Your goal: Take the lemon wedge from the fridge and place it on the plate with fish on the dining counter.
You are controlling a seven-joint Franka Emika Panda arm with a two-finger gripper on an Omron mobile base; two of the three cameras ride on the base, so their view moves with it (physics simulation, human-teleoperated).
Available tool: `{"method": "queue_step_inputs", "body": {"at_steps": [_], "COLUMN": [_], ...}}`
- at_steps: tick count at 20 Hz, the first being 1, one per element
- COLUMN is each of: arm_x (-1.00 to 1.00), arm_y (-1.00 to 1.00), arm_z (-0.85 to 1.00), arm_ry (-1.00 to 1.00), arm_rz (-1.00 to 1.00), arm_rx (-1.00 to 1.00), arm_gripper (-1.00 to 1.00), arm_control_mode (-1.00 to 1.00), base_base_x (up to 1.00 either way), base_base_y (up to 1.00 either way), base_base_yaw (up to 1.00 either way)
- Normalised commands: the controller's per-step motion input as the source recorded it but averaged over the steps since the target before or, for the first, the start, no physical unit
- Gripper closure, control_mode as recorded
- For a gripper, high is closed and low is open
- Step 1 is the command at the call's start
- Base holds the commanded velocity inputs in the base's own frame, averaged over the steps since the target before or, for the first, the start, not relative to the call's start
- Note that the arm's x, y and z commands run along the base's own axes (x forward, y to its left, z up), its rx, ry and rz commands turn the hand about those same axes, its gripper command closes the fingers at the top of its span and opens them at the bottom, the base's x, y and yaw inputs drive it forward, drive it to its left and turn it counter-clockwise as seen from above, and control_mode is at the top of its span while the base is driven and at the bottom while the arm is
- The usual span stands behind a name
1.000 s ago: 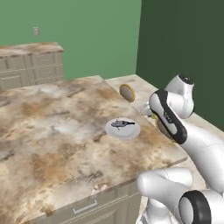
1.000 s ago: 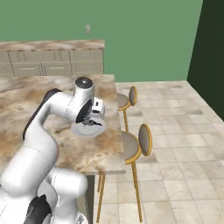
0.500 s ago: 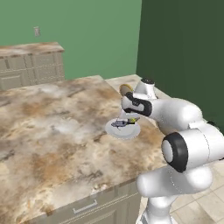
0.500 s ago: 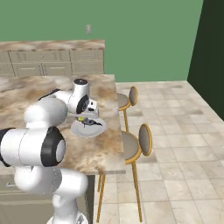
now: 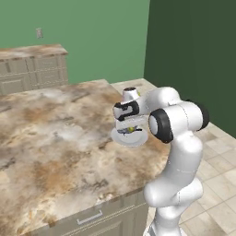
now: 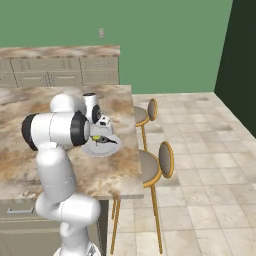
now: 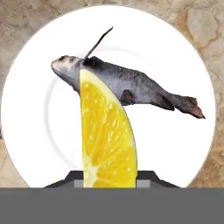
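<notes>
Arm folded tight, elbow raised, forearm reaching back over bench [image 5: 55, 133] edge; wrist turned down above plate [image 5: 129, 137]. Gripper [image 7: 109, 177] points straight down at plate [image 7: 35, 131]. Fingers narrow, clamped on lemon wedge [image 7: 107, 140], wedge upright between them, above plate centre. Contact with plate: cannot tell. Fish [image 7: 131, 85] lies across plate behind wedge, tail toward right of hand view. Lemon wedge [image 6: 95, 137] visible as yellow speck beside fish [image 6: 106, 140] on plate [image 6: 101, 148]. Two stools [image 6: 159, 162] stand along bench side.

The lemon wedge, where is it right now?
In the hand view the lemon wedge sits between the gripper's fingertips, directly over the plate and in front of the fish, above the dining counter.
</notes>
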Motion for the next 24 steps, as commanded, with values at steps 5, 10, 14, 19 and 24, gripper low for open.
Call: {"method": "queue_step_inputs", "body": {"at_steps": [5, 10, 14, 19, 24], "arm_x": [0.32, 0.15, -0.03, -0.44, -0.04], "arm_y": [-0.02, 0.00, -0.04, 0.00, 0.00], "arm_z": [-0.60, -0.22, -0.18, -0.28, -0.15], "arm_ry": [0.29, 0.09, 0.02, 0.02, 0.02], "arm_rz": [0.23, 0.07, 0.01, 0.00, 0.00], "arm_rx": [-0.04, 0.00, 0.00, 0.00, 0.00], "arm_gripper": [1.00, 1.00, 1.00, 1.00, -1.00], "arm_control_mode": [-1.00, -1.00, -1.00, -1.00, -1.00], "base_base_x": [0.00, 0.00, 0.00, 0.00, 0.00], "base_base_y": [0.00, 0.00, 0.00, 0.00, 0.00], "base_base_yaw": [0.00, 0.00, 0.00, 0.00, 0.00]}}
